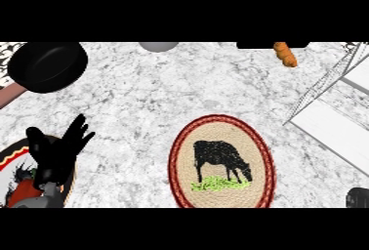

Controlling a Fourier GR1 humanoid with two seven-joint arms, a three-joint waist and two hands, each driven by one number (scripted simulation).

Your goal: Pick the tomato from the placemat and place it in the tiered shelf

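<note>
An oval woven placemat [221, 162] with a red rim and a black cow picture lies at the centre front of the marble counter. No tomato shows on it or anywhere else in view. The white tiered shelf [338, 124] with a wire frame stands at the right edge. My left hand [56, 149] rests open at the lower left, fingers up, holding nothing. Only a small black part of my right hand [358, 197] shows at the lower right edge, below the shelf; what it holds, if anything, is hidden.
A black pan [48, 66] with a brownish handle sits at the back left. A croissant [285, 53] lies at the back right, and a grey rounded object [158, 46] at the back centre. A second patterned mat [14, 158] lies under my left hand.
</note>
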